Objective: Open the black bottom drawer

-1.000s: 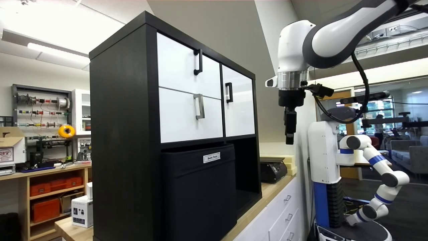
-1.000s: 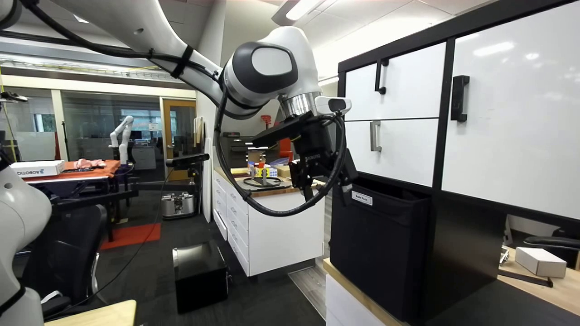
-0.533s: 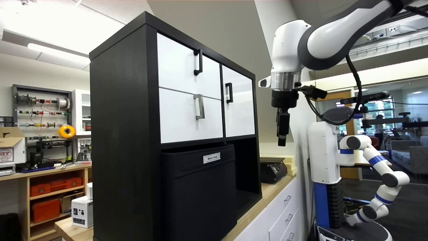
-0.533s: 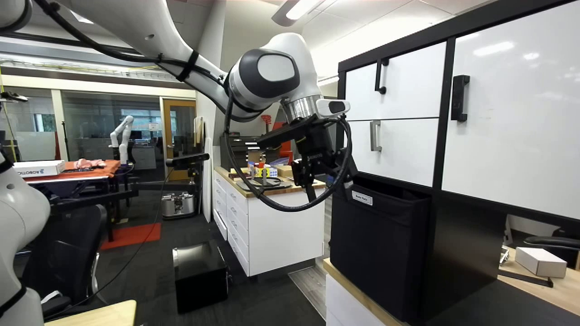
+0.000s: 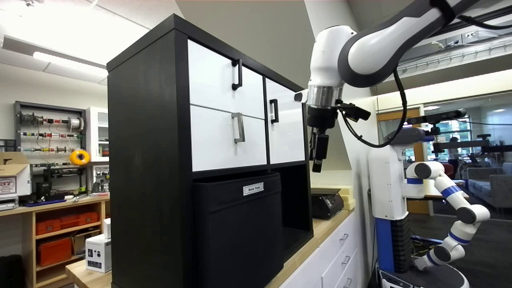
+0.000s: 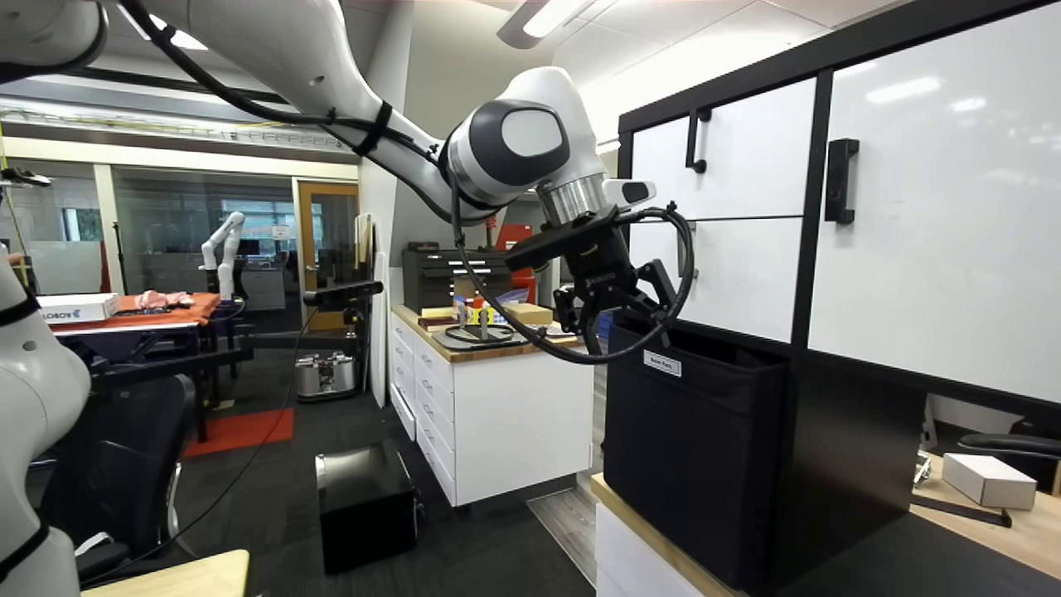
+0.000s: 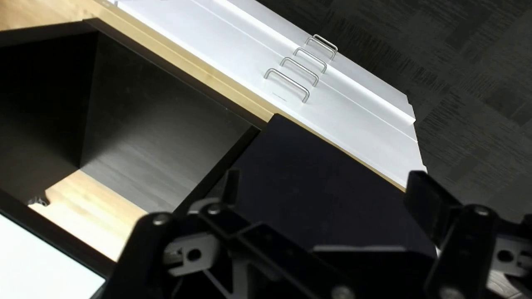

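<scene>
Wrist view is showing us the gripper (image 7: 326, 187) nearest, its jaws standing wide apart and pinching nothing we are able to see; it is hanging in front of the cabinet (image 5: 142, 160), seemingly apart from it. Below, the black bottom drawer (image 5: 240, 228) is sitting in the cabinet's lower row, under two stacked white-fronted drawers (image 5: 216, 144) and beside a neighbouring compartment (image 7: 166, 124). We are judging the opening as not yet beginning. We are taking this drawer for a soft cloth bin: probably light in itself, its contents being hidden, its walls likely giving and creasing rather than slipping or breaking. We are favouring a hold at the top middle of its front, beside the small pale label (image 5: 253, 188), with one jaw reaching inside the rim (image 5: 266, 176) and one outside. Around it, the cabinet is presenting straight, matte dark panels, and its smooth white fronts are carrying angular bar handles (image 5: 240, 74). Under the cabinet, pale wood is forming the tabletop (image 5: 326, 230). Below that, flat white base drawers (image 7: 353, 128) are bearing rounded wire-like pulls (image 7: 287, 79), and farthest from the cabinet a streaky dark carpet (image 7: 478, 70) is spreading.
</scene>
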`<action>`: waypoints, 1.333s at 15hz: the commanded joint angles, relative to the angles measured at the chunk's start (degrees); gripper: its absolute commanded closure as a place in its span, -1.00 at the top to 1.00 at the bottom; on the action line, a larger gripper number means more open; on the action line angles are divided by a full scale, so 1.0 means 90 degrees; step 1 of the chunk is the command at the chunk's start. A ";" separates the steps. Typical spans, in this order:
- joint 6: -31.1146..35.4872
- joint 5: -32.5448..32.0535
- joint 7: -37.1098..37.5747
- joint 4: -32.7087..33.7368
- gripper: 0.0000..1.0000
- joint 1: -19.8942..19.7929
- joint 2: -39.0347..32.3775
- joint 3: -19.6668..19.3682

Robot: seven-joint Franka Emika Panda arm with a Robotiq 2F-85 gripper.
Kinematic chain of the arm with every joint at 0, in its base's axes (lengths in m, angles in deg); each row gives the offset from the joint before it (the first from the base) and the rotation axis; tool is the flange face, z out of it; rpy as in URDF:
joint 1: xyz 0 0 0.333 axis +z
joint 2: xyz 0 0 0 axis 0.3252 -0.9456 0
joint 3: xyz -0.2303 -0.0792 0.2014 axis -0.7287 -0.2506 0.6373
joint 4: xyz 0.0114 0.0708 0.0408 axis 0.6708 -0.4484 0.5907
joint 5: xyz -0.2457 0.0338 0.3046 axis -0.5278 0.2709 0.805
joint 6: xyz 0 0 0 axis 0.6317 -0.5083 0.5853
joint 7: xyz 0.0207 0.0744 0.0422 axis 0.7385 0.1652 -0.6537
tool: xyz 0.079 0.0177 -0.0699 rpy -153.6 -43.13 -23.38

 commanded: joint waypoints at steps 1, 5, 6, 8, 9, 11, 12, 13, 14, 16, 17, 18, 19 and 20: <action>0.0227 0.0205 -0.0751 0.0522 1.00 0.0041 -0.0427 -0.0053; 0.0400 0.0563 -0.1684 0.0922 1.00 0.0024 -0.0818 -0.0018; 0.0415 0.0624 -0.1890 0.1007 1.00 0.0013 -0.0895 0.0000; 0.0588 0.0684 -0.2327 0.1115 1.00 -0.0006 -0.1066 0.0039; 0.0732 0.0705 -0.2551 0.1142 1.00 -0.0016 -0.1140 0.0059; 0.1010 0.0740 -0.2920 0.1179 1.00 -0.0042 -0.1293 0.0094; 0.1114 0.0768 -0.3073 0.1204 1.00 -0.0054 -0.1360 0.0116; 0.1244 0.0841 -0.3252 0.1201 1.00 -0.0070 -0.1415 0.0139; 0.1355 0.0896 -0.3412 0.1201 1.00 -0.0082 -0.1467 0.0162; 0.1613 0.0978 -0.3743 0.1154 1.00 -0.0106 -0.1542 0.0202; 0.1746 0.1008 -0.3909 0.1140 1.00 -0.0121 -0.1583 0.0221; 0.1891 0.1002 -0.4061 0.1133 1.00 -0.0132 -0.1626 0.0238; 0.2030 0.0999 -0.4189 0.1140 1.00 -0.0141 -0.1673 0.0250; 0.2151 0.0989 -0.4315 0.1156 1.00 -0.0152 -0.1728 0.0260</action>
